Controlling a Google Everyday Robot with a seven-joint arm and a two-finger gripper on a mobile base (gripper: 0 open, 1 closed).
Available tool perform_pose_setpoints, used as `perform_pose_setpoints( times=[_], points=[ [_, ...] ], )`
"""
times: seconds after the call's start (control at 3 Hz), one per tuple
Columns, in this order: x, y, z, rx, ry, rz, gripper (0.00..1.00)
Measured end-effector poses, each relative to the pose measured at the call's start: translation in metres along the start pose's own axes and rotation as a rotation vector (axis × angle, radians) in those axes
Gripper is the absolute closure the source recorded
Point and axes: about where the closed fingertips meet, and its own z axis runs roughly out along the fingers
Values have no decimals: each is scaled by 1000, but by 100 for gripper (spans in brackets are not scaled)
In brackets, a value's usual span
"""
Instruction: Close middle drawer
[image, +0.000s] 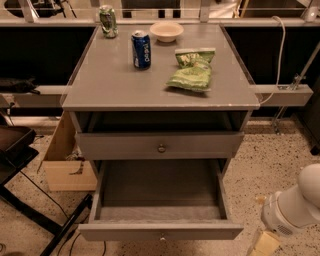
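Observation:
The middle drawer (160, 231) of the grey cabinet (120, 85) is pulled far out toward me, its small round knob at the centre of the front, and its inside is bare. The drawer above it (161, 146) sits nearly pushed in. My gripper (265, 243) is at the bottom right corner, on the end of the white arm (295, 205), to the right of the open drawer's front corner and apart from it. It is partly cut off by the picture's edge.
On the cabinet top stand a blue can (141, 48), a green can (107, 21), a white bowl (166, 31) and a green chip bag (192, 70). A cardboard box (62, 165) and black furniture legs (20, 150) are at the left.

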Motion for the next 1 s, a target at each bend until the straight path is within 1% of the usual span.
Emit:
perform_pose_setpoints(
  times=[0.33,0.67,1.0],
  points=[
    [9,1,25,1,-29,-10,19],
    [26,10,83,-42,-109,10,43],
    [36,16,148,-74,-221,21,66]
  ],
)
